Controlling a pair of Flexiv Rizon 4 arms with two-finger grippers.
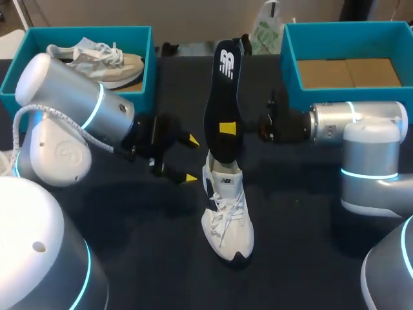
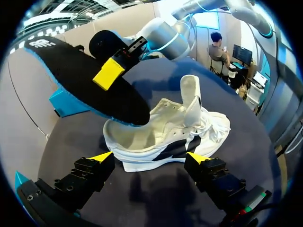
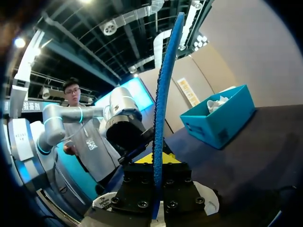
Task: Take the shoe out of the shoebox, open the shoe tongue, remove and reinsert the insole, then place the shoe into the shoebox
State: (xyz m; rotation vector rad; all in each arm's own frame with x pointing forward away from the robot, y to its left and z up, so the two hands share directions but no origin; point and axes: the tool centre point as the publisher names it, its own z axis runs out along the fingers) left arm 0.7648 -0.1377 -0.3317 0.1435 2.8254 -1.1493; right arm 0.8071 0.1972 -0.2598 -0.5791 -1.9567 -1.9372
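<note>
A white shoe (image 1: pixel 227 213) (image 2: pixel 165 137) stands on the dark table, its tongue pulled up. My right gripper (image 1: pixel 227 128) (image 2: pixel 109 73) (image 3: pixel 157 163) is shut on a black insole (image 1: pixel 222 90) (image 2: pixel 80 75) (image 3: pixel 163 94) with a blue edge. The insole is held nearly upright, and its lower end is at the shoe's opening. My left gripper (image 1: pixel 191 159) (image 2: pixel 149 158) is open just left of the shoe, its fingers pointing toward the shoe's flank without touching it. The teal shoebox (image 1: pixel 290 64) at the back right holds only a cardboard floor.
A second teal box (image 1: pixel 150 64) (image 3: pixel 222 118) at the back left holds another pale shoe (image 1: pixel 103 58). A small bag (image 1: pixel 266 32) sits between the two boxes at the table's far edge. The right arm (image 1: pixel 348 123) lies along the front of the right box.
</note>
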